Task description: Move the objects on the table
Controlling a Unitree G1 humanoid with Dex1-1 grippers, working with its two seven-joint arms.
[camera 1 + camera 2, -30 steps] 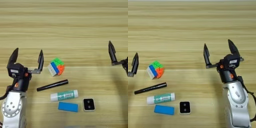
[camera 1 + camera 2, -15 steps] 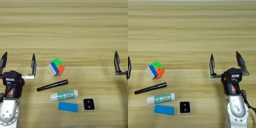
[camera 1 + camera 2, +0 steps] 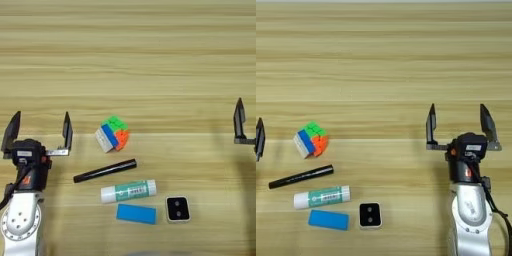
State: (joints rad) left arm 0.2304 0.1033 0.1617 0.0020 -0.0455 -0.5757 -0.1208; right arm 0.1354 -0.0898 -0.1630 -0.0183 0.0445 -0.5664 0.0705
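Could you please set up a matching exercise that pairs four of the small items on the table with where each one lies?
Things:
1. puzzle cube
2. black marker pen
3. blue block
4. white square with black face

Places:
A. nearest the bottom edge, just below the glue stick
B. furthest right of the group, beside the blue block
C. furthest up the table, above the pen
D. lying at a slant between the cube and the glue stick

Pairs: 1-C, 2-D, 3-A, 4-B
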